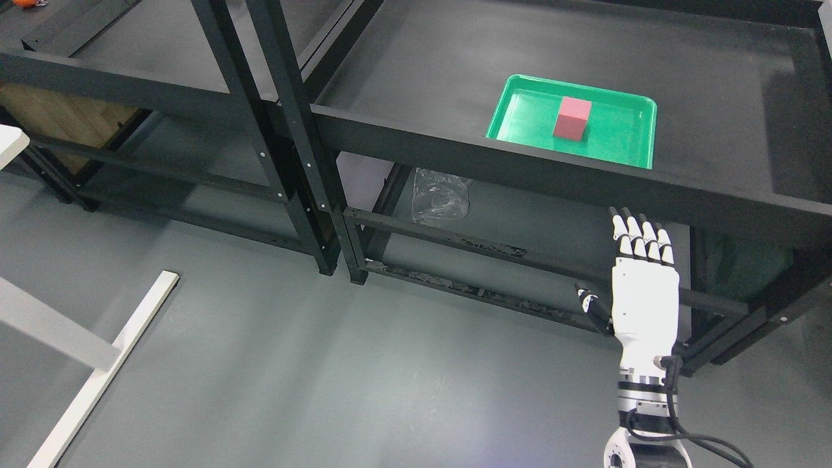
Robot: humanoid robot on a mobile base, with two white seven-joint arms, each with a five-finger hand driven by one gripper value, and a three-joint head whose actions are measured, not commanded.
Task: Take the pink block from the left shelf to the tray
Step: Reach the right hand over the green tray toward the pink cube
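1. Inside the green tray (634,153), a little right of its centre, sits the pink block (572,118), flat on the tray floor and clear of every wall.
2. Judgement: the block is yet to be picked up. Nothing is in hand, and no other pink block shows on the shelf frame left of the tray. What's left is reaching into the tray for the block.
3. Block: matte, sharp-edged cuboid, looks rigid; top face lighter than the front face.
4. Tray: glossy plastic, rounded corners, low raised rim. It rests on the dark matte shelf (422,71), its near edge hidden by the front rail.
5. Right hand (643,286): below the tray, in front of the rail, fingers straight and together, thumb out to the side, holding nothing. White shell, black joints.
6. Below-left of the tray: crumpled clear plastic bag (441,195) on the lower level.
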